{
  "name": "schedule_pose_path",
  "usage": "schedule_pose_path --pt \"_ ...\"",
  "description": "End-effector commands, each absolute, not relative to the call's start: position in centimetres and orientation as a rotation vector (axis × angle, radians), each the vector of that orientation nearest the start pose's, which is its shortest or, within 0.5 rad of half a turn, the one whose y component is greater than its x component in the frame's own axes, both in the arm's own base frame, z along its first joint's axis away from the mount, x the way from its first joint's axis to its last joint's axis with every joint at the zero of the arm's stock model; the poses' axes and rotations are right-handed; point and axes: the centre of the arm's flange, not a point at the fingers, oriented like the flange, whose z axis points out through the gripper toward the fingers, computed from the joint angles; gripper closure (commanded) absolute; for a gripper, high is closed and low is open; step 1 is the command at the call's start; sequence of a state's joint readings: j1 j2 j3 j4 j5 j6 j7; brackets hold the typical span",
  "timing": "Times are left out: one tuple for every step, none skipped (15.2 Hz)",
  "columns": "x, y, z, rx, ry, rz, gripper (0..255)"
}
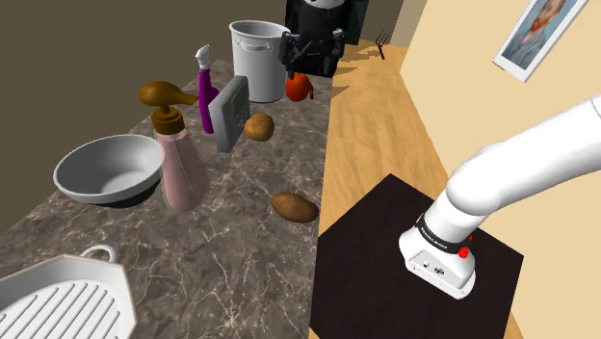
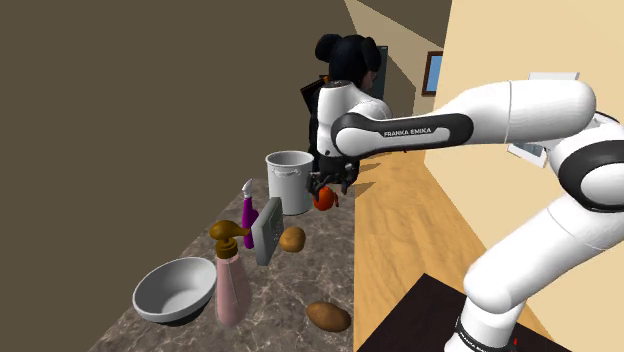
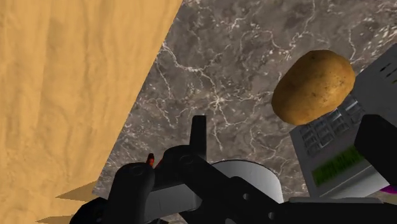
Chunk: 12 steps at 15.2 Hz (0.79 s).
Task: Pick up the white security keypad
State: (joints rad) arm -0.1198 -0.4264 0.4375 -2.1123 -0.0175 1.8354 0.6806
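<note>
White ribbed tray (image 1: 58,299) is nearest. Keypad (image 1: 229,114) stands on edge on counter (image 1: 241,260), btw. purple bottle (image 1: 205,91) and potato (image 1: 258,126). End effector (image 1: 310,69) hovers near pot (image 1: 256,53), fingers apart, empty. Best approach: span the thin edges, avoid the potato.

The white arm (image 2: 505,105) rises from its base, folds at the elbow and stretches level toward the second exterior view's left, wrist turned down, its black gripper (image 2: 330,187) pointing downward with fingers standing apart.
</note>
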Motion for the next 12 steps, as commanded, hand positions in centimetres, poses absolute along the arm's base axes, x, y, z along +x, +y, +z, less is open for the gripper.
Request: schedule_pose_path --pt "43.9 18.2 56.9 -3.171 0.721 -0.31 0" --pt "45.0 18.9 56.4 -3.164 0.768 -0.311 0" --pt "46.1 19.7 55.9 -3.157 0.815 -0.311 0" --pt "47.2 20.4 55.4 -3.148 0.861 -0.312 0" --pt "48.4 21.1 54.9 -3.139 0.908 -0.312 0" --pt "49.5 21.7 54.4 -3.13 0.954 -0.313 0" --pt "50.7 22.3 53.9 -3.12 1.001 -0.313 0" --pt "51.9 22.9 53.5 -3.109 1.047 -0.313 0" --pt "53.1 23.4 53.0 -3.097 1.093 -0.313 0" --pt "54.4 23.9 52.5 -3.084 1.139 -0.313 0" --pt "55.6 24.3 52.0 -3.071 1.185 -0.313 0" --pt "56.9 24.8 51.5 -3.057 1.231 -0.313 0"
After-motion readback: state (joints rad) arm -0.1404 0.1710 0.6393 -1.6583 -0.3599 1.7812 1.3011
